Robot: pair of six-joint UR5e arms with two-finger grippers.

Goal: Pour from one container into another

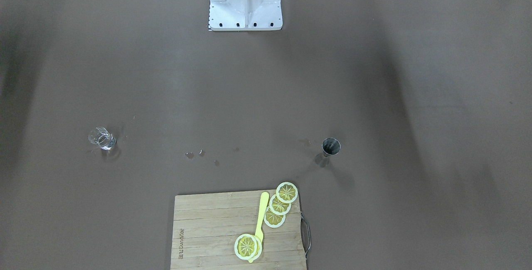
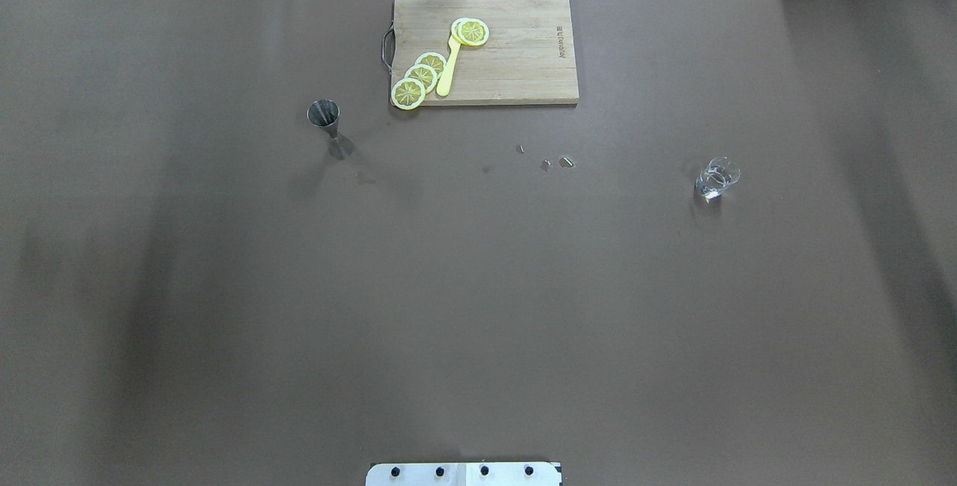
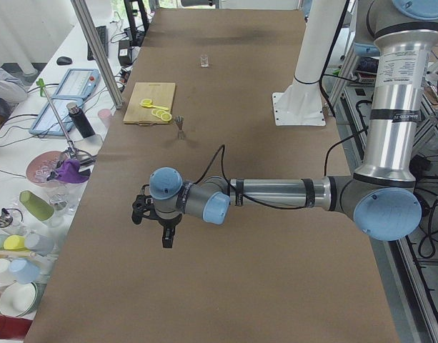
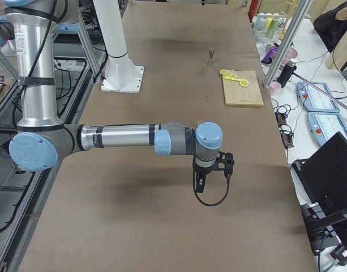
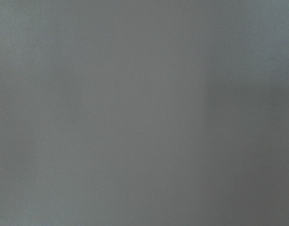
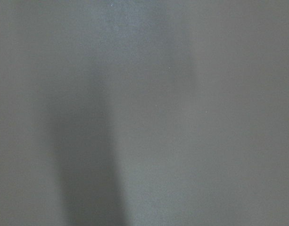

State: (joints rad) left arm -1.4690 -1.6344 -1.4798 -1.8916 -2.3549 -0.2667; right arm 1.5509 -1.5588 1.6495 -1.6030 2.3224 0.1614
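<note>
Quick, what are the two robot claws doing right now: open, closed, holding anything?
Left gripper: open or closed cannot be told, only a side view shows it; holding nothing.
Right gripper: open or closed cannot be told, for the same reason; holding nothing.

Brown counter: lower two-thirds of the overhead view open for passage.
Small clear glass cup: right of centre, open room on every side.
Grey hourglass steel jigger: upper left, upright, near the board's handle corner, not touching.
Rectangular wooden cutting board: top centre, carrying yellow lemon slices and a yellow flat utensil.
Wide lane between cup and jigger holds only small flat specks.
</note>
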